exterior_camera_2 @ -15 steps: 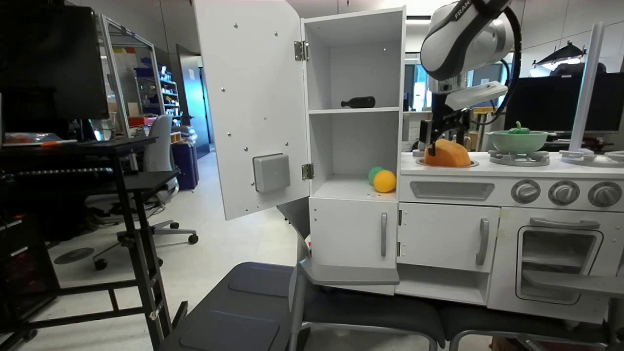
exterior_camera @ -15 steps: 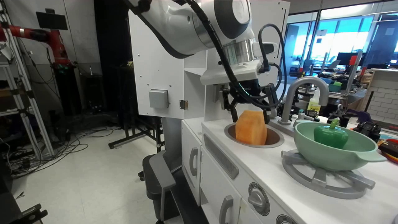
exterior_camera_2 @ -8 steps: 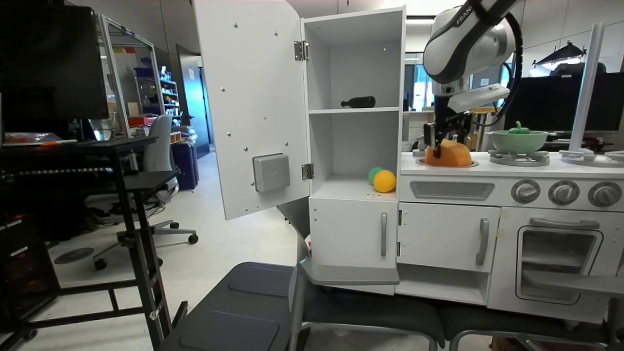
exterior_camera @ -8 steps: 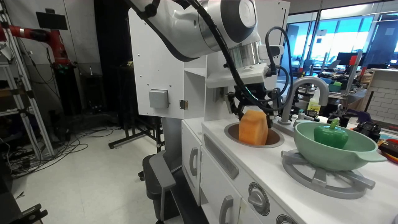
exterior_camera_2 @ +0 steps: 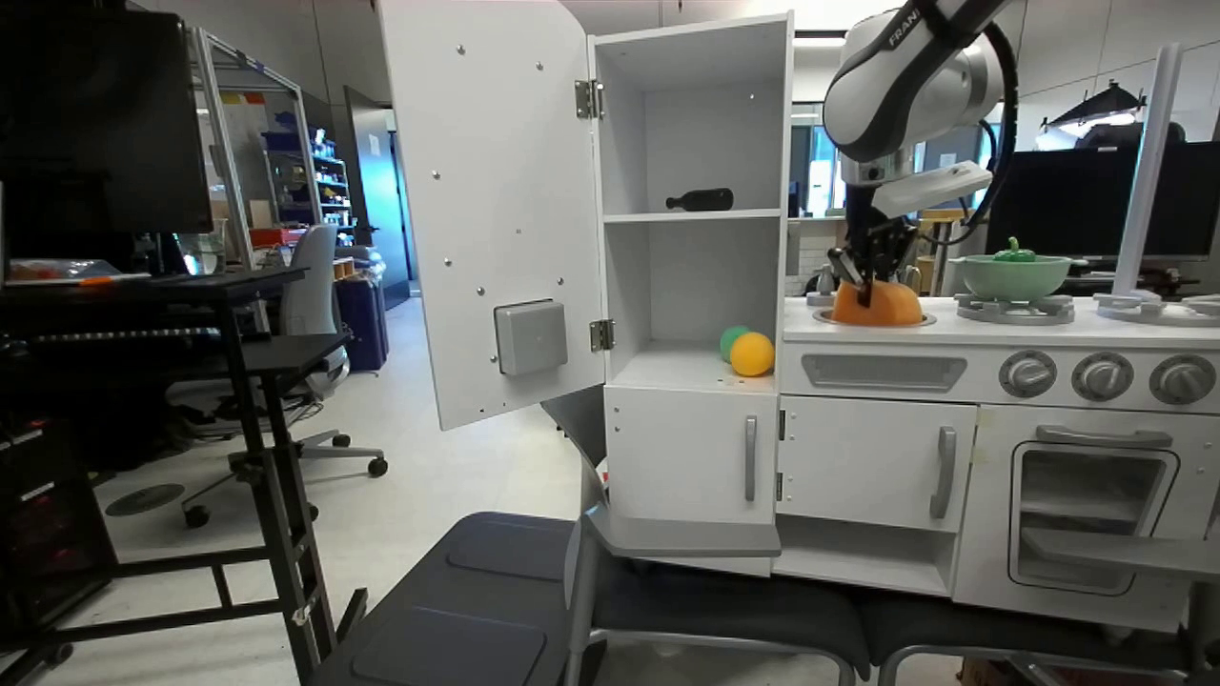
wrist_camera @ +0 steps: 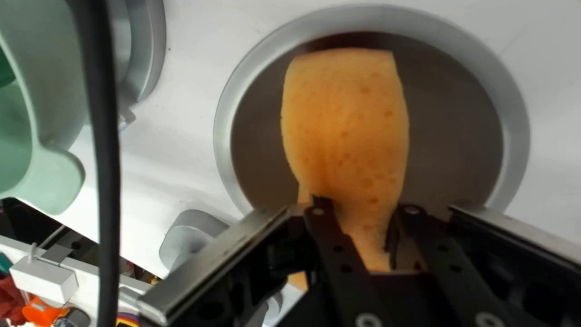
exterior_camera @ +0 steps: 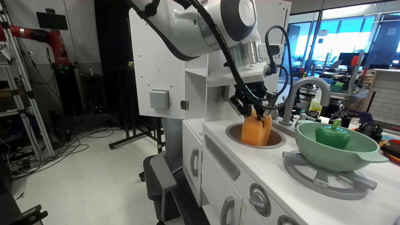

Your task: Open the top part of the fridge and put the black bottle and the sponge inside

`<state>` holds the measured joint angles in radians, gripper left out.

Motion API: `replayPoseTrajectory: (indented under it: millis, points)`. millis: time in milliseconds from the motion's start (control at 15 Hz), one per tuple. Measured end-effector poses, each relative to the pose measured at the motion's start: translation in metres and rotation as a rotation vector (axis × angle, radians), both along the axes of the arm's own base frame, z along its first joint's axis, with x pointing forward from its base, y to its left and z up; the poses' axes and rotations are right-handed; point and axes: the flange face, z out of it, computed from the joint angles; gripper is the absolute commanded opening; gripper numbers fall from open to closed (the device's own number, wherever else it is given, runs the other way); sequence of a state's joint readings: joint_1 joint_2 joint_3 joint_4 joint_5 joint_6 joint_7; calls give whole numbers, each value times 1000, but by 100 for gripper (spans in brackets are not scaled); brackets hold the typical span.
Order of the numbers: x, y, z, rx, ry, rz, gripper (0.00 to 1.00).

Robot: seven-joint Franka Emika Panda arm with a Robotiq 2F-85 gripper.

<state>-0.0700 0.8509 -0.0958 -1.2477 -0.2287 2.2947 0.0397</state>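
Note:
The upper fridge door [exterior_camera_2: 496,191], the top part of the fridge, hangs wide open to the side, its grey square handle facing the camera in both exterior views. On the cabinet's middle shelf [exterior_camera_2: 691,216] the black bottle [exterior_camera_2: 702,200] lies on its side. The orange sponge [exterior_camera: 254,134] stands in the round sink, rising above its rim. My gripper [exterior_camera: 253,115] points down and is shut on the sponge's upper end, creasing it. In the wrist view the sponge [wrist_camera: 345,122] narrows between the two black fingers of the gripper [wrist_camera: 361,211].
A grey faucet [exterior_camera: 307,90] rises close to the sink rim [wrist_camera: 222,122]. Beyond it, a green bowl [exterior_camera: 337,153] holding a green pepper [exterior_camera: 332,136] rests on a grey burner. A yellow-orange ball [exterior_camera_2: 752,353] and a green ball [exterior_camera_2: 732,340] lie in the fridge's lower compartment.
The jaws have come together from wide around the sponge and now pinch its top. The arm has shifted slightly toward the faucet. The sponge has shifted a little, still in the sink.

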Motion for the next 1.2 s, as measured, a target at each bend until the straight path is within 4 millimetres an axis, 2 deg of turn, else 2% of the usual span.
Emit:
replayPoseTrajectory:
  millis: [200, 333, 600, 933, 1067, 1200]
  points:
    - [-1, 4, 2, 0, 20, -1, 2]
    - [-4, 8, 11, -1, 40, -4, 2]
    - [-18, 13, 48, -8, 50, -14, 2]
    - [-69, 28, 114, -21, 81, 17, 2]
    - [-95, 44, 138, -34, 92, 57, 2]
    - [-123, 69, 158, -50, 104, 107, 2]
